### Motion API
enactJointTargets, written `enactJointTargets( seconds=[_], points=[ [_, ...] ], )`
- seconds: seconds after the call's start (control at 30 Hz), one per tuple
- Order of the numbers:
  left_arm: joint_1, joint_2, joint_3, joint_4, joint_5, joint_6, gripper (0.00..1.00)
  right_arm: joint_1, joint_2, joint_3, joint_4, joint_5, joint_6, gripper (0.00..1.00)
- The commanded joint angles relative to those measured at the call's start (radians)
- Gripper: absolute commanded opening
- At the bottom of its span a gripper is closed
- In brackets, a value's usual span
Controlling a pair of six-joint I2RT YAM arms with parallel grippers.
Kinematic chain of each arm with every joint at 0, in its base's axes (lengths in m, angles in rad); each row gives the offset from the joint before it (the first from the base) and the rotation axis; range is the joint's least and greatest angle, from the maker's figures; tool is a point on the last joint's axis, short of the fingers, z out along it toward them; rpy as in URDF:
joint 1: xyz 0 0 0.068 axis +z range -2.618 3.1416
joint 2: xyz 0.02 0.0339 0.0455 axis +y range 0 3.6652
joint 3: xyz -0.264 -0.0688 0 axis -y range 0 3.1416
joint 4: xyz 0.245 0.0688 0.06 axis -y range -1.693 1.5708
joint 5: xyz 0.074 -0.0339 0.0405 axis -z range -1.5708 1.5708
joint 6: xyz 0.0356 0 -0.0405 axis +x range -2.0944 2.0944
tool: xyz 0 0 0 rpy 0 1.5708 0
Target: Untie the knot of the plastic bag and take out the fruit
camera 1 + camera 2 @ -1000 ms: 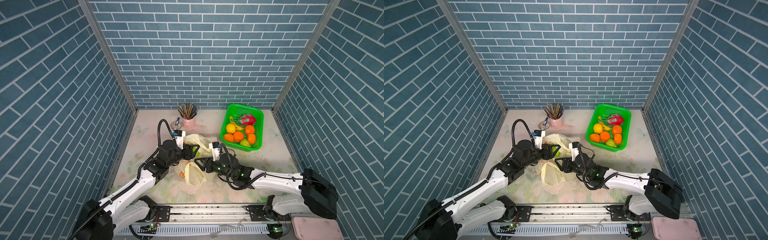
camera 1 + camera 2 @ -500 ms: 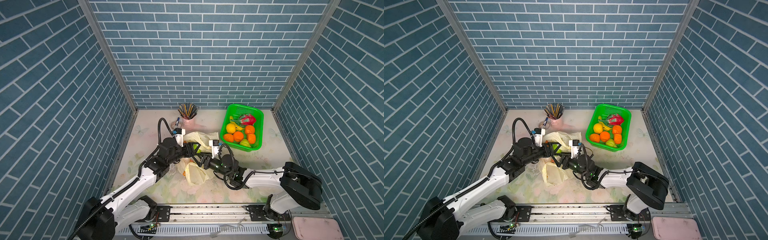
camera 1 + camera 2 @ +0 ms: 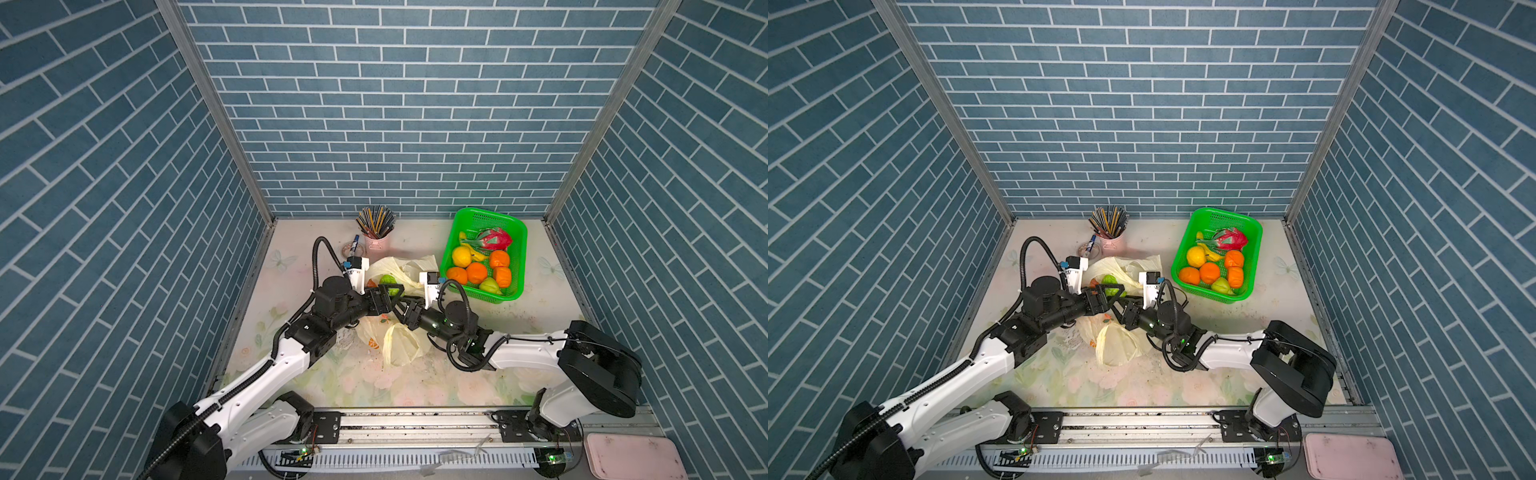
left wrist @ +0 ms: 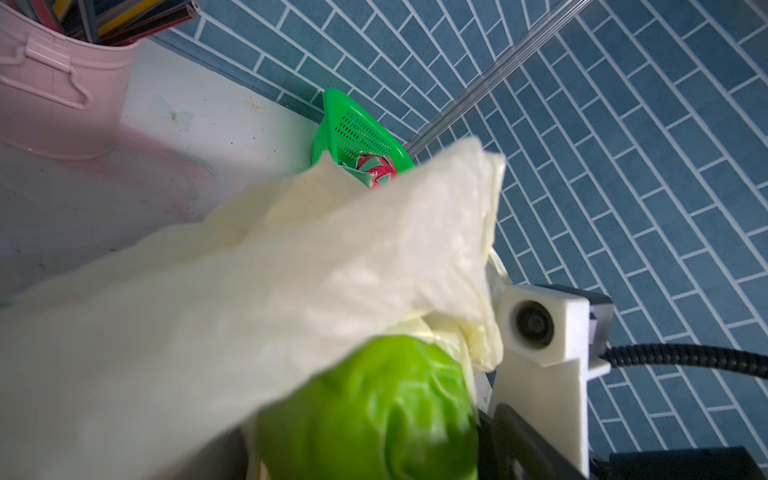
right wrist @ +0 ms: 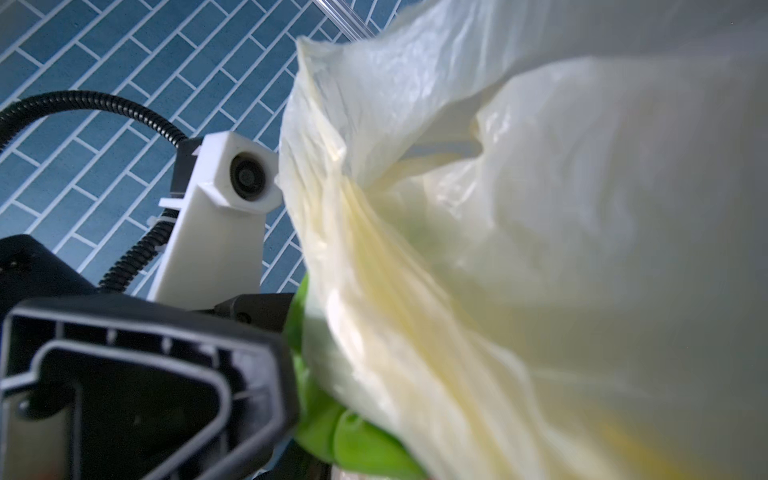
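Where the table [image 3: 519, 316] shows in the middle of both top views, the plastic bag [image 3: 409, 268] is held up crumpled in the air, just below the pink cup [image 3: 376, 245] of pencils [image 3: 375, 218]. A green fruit [image 3: 387, 279] peeks out of the bag. The left gripper [image 3: 395, 292] has its fingers wide, with this fruit between them; I cannot tell if they squeeze it. The right gripper [image 3: 402, 306] is just beside it, and its fingers are partly open. Other fruit [image 3: 476, 272] sits in the green basket [image 3: 482, 220] at the right of the frame.
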Motion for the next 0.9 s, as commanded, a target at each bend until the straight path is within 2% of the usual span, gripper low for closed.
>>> enactJointTargets(
  seconds=[0.0,0.3,0.47,0.63,0.87],
  points=[
    [-0.002,-0.032,0.003,-0.052,-0.055,0.026,0.89,0.004,-0.012,0.007,0.007,0.008,0.011,0.31],
    [0.004,-0.106,0.016,-0.118,-0.131,0.107,0.89,0.035,-0.037,-0.038,-0.103,-0.009,0.033,0.28],
    [0.01,-0.141,0.032,-0.204,-0.246,0.142,0.88,0.06,-0.088,-0.044,-0.229,-0.004,-0.016,0.27],
    [0.016,-0.061,0.067,-0.226,-0.215,0.183,0.88,0.076,-0.136,-0.049,-0.348,-0.01,-0.064,0.26],
    [0.033,0.053,0.081,-0.195,-0.208,0.187,0.88,0.087,-0.188,-0.072,-0.383,-0.049,-0.116,0.26]
  ],
)
